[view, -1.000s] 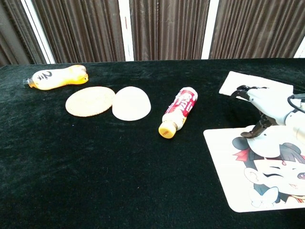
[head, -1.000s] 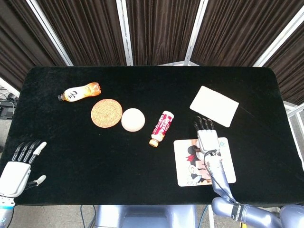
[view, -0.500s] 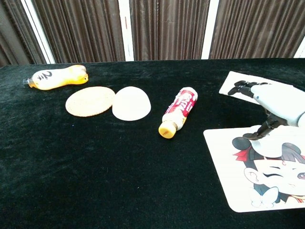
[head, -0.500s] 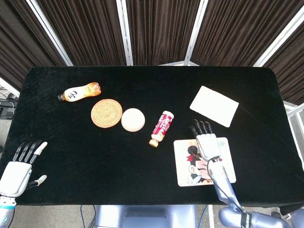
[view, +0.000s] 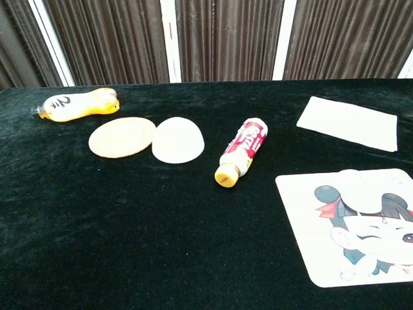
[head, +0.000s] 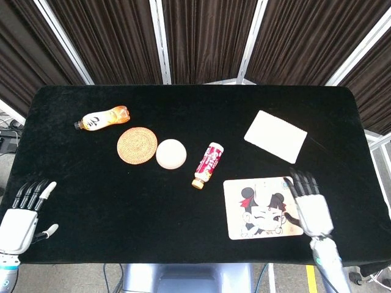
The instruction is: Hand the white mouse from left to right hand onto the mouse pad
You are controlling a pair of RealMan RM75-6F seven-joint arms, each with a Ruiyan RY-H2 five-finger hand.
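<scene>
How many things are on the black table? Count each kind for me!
Bottles: 2 — orange bottle, red bottle
Round woven coaster: 1
White mouse: 1
Mouse pad: 1
White cloth: 1
White dome-shaped object: 1
Total: 7

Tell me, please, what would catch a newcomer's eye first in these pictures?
Probably the white square mouse pad with a cartoon face near the table's front right, with the open grey right hand at its right edge. Next, mid-table, the round woven straw coaster, the white dome-shaped object beside it, and the red-labelled bottle lying on its side.
</scene>
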